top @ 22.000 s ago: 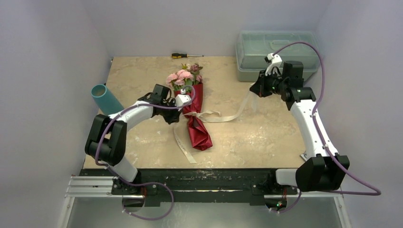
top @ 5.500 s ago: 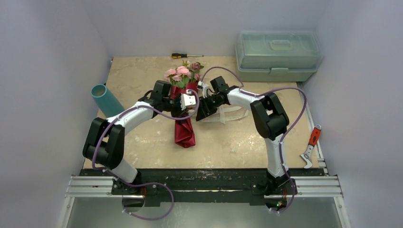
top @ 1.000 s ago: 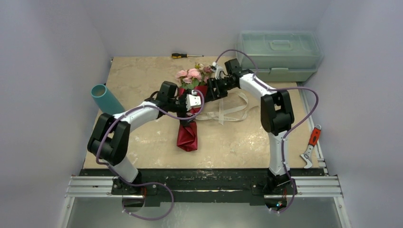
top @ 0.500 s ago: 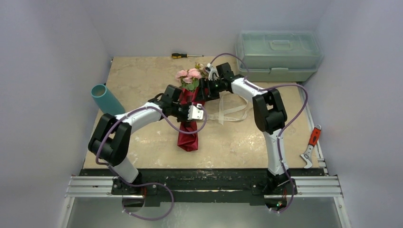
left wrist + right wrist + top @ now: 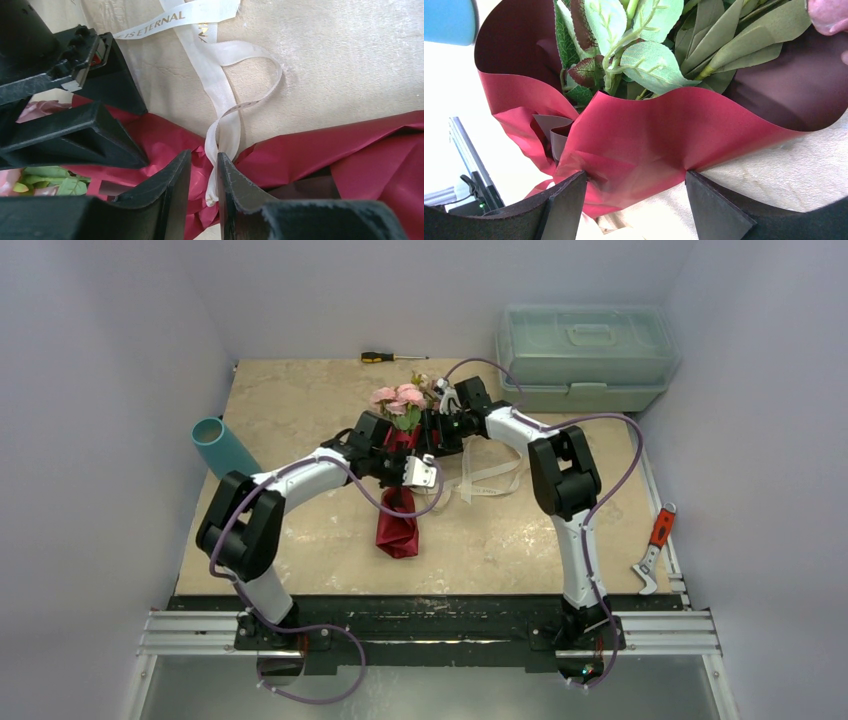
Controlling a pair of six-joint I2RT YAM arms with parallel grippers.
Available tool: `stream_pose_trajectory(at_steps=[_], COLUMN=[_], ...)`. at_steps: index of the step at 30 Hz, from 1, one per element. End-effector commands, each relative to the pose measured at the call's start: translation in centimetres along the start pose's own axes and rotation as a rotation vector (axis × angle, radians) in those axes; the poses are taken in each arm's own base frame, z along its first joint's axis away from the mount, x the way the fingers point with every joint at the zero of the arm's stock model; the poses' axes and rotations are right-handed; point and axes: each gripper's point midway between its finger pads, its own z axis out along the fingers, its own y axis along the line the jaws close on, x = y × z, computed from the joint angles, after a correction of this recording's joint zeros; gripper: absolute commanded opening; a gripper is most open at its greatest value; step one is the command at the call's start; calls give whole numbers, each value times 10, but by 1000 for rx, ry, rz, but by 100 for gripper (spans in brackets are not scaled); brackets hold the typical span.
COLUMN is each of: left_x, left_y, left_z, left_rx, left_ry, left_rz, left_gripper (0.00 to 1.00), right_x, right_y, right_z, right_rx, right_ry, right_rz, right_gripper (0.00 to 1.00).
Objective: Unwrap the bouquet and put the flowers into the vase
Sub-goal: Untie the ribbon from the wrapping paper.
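The bouquet (image 5: 400, 440) lies mid-table, pink flowers (image 5: 400, 400) at the far end and the maroon paper (image 5: 398, 525) pointing toward me. My left gripper (image 5: 204, 157) sits at the cone's waist, its jaws nearly together on the cream ribbon (image 5: 220, 75) and crumpled maroon paper (image 5: 325, 145). My right gripper (image 5: 635, 176) stands open at the wrap's upper rim; the maroon paper (image 5: 649, 130) edge spans its fingers, with green leaves (image 5: 644, 55) behind. The teal vase (image 5: 222, 448) lies tilted at the table's left edge.
A pale green toolbox (image 5: 585, 355) stands at the back right. A screwdriver (image 5: 392, 357) lies at the far edge behind the flowers. Loose ribbon (image 5: 480, 475) trails right of the bouquet. A red-handled tool (image 5: 655, 540) rests off the table's right side.
My left gripper has opened slightly from nearly shut at the ribbon and paper at the bouquet's waist. My right gripper has moved left, down to the wrap's rim.
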Motion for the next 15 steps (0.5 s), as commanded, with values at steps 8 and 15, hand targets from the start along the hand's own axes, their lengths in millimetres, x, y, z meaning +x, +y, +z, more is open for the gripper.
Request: stream_pose_trajectory(at_steps=[8,15], left_x=[35,38], left_y=[-21,-17], left_z=[14,6], left_rx=[98,51], left_ry=[97,139], left_rz=[0,-47], left_gripper=[30,42], right_x=[-2,0], right_y=[-12,-21], right_z=[3,8], right_rx=[87,182], right_ry=[-17,-18], right_rz=[-59,-131], right_gripper=[75,72])
